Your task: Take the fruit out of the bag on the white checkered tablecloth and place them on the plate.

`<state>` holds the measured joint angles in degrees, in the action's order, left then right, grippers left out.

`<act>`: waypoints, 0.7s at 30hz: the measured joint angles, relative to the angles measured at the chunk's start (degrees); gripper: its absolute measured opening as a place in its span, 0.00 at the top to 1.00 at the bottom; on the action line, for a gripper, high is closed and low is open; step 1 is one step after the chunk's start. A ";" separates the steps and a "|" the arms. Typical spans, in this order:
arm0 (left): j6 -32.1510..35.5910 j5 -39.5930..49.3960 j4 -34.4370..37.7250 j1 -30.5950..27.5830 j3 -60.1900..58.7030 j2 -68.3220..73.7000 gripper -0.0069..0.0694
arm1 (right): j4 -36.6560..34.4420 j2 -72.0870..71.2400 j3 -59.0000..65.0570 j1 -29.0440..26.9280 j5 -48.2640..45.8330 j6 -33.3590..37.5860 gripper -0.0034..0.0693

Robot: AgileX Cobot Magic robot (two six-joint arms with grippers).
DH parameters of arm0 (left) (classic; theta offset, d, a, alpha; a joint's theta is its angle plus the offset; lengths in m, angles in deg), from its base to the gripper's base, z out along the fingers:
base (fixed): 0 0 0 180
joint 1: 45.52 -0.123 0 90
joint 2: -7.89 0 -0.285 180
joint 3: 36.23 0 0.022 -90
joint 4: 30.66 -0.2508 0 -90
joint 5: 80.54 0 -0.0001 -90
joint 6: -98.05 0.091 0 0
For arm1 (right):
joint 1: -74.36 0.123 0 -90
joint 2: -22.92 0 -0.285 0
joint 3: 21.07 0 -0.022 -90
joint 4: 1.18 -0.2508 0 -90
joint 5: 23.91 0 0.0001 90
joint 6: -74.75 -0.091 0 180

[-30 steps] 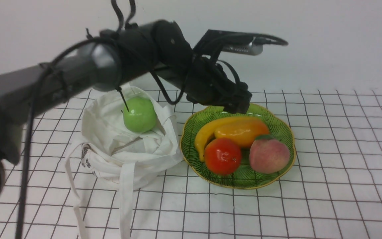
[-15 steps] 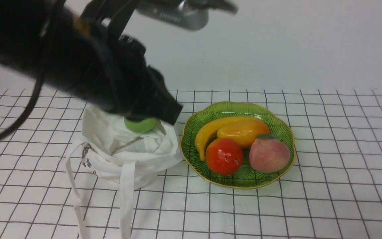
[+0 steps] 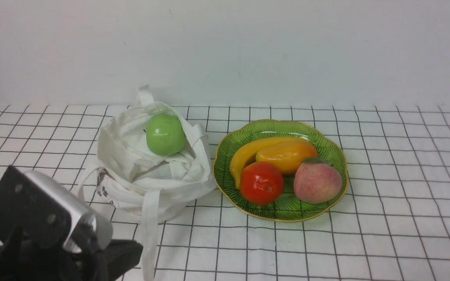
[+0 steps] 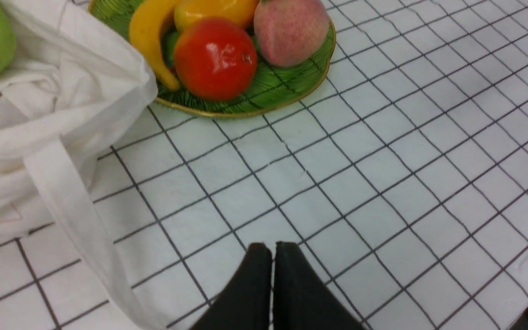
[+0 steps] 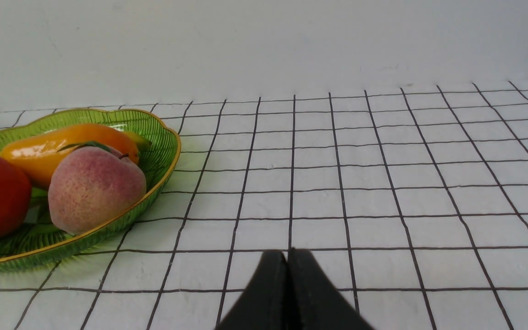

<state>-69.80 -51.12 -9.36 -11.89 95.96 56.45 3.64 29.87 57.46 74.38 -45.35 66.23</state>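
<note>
From where I stand, I can't read any words, brands, numbers or signs. The soft white cloth tote bag [image 3: 178, 197], set toward the left side of the white tablecloth with thin black grid lines [image 3: 365, 238], does carry a small dark print [image 3: 102, 182] on its side, but folds in the fabric break it up and I can't make it out.

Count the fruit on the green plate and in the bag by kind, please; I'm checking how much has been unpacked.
Banana: 1, on the plate
Mango: 1, on the plate
Red apple: 1, on the plate
Peach: 1, on the plate
Green apple: 1, in the bag
Total: 5 visible
</note>
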 joint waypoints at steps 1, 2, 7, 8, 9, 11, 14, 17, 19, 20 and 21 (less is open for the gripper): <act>0.00 0.14 -0.19 0.00 -0.79 -0.55 0.92 | 0.00 0.00 0.00 0.00 0.00 0.00 0.97; 0.00 0.33 -0.51 0.00 -1.40 -0.99 0.92 | 0.00 0.00 0.00 0.00 0.00 0.00 0.97; 0.05 1.20 -2.68 0.00 -2.08 -1.74 0.92 | 0.00 0.00 0.00 0.00 0.00 0.00 0.97; 0.05 1.22 -3.28 0.00 -2.08 -1.74 0.92 | 0.00 0.00 0.00 0.00 0.00 0.00 0.97; 0.05 1.27 -4.48 0.00 -2.10 -2.00 0.92 | 0.00 0.00 0.00 0.00 0.00 0.00 0.97; -0.40 1.15 -7.02 0.00 -2.64 -3.20 0.92 | 0.00 0.00 0.00 0.00 0.00 0.00 0.97; -3.76 -0.81 -12.66 -0.97 -5.06 -8.27 0.92 | 0.00 0.00 0.00 0.00 0.00 0.00 0.97; -7.70 -4.17 -16.93 -5.08 -10.15 -16.27 0.92 | 0.00 0.00 0.00 0.00 0.00 0.00 0.97; -8.78 -6.23 -18.60 -8.64 -14.08 -22.01 0.92 | 0.00 0.00 0.00 0.00 0.00 0.00 0.97; -9.12 -7.73 -19.26 -11.23 -16.80 -25.36 0.92 | 0.00 0.00 0.00 0.00 0.00 0.00 0.97; -9.19 -8.37 -19.45 -12.52 -18.13 -26.98 0.92 | 0.00 0.00 0.00 0.00 0.00 0.00 0.97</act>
<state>-78.99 -59.49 -28.81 -24.41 77.83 29.47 3.64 29.87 57.46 74.38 -45.35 66.23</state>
